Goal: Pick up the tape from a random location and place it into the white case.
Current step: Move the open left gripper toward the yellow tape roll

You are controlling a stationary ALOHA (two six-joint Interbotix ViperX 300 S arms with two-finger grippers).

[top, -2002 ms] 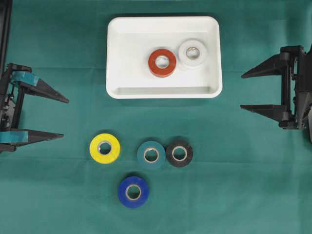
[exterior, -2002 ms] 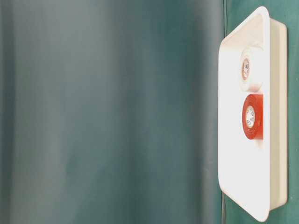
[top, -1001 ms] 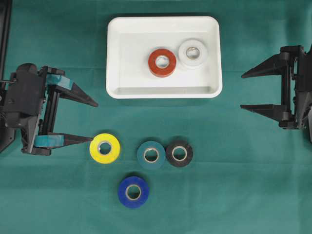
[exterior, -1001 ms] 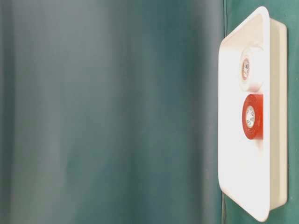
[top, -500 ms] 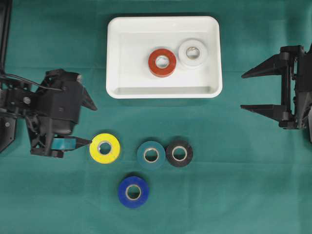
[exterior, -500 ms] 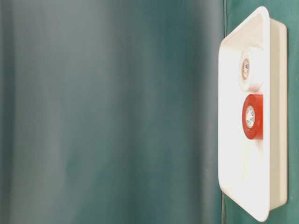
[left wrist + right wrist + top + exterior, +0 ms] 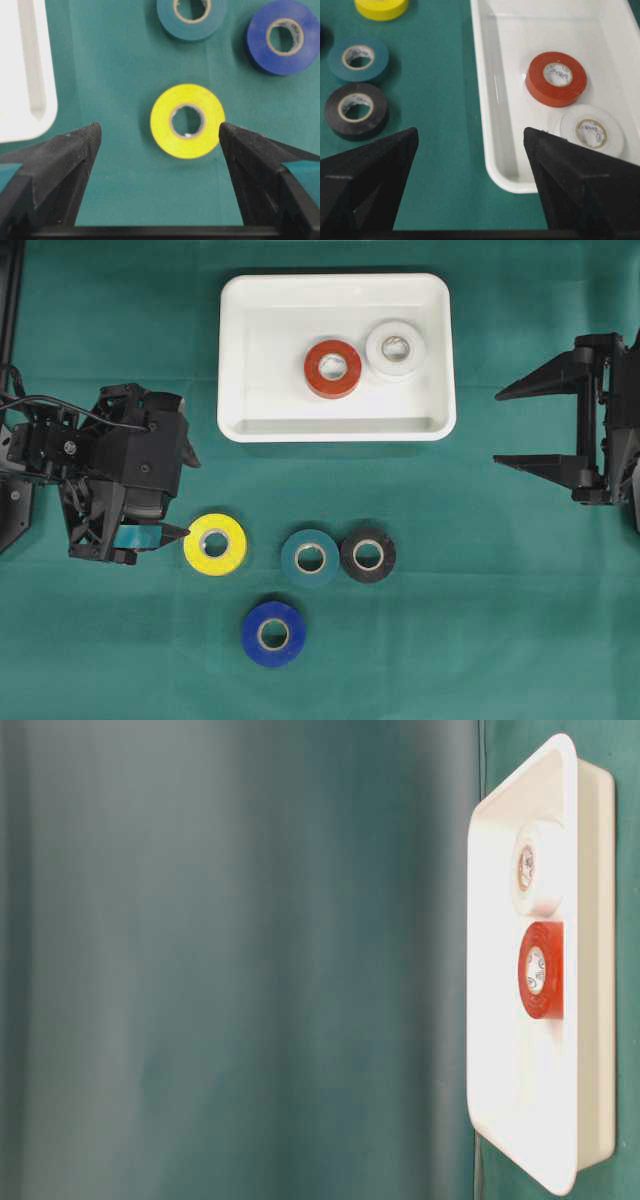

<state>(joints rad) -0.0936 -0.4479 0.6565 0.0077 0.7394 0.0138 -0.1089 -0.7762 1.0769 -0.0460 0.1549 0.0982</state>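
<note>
Left claw (image 7: 159, 131) has swung in from the edge and tipped down, spread wide; yellow tape (image 7: 187, 120) sits between its tips, ungrasped. Right claw (image 7: 520, 426) idles, released.

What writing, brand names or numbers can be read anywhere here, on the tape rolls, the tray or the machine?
No text can be read in any view.
red tape: faint dark print on the inner cardboard core, too small to read.
white tape: similar faint marks on its core, too blurred to read.
black tape and teal tape: slight marks on the cores, unreadable.
white case, yellow tape, blue tape: no lettering visible.
</note>
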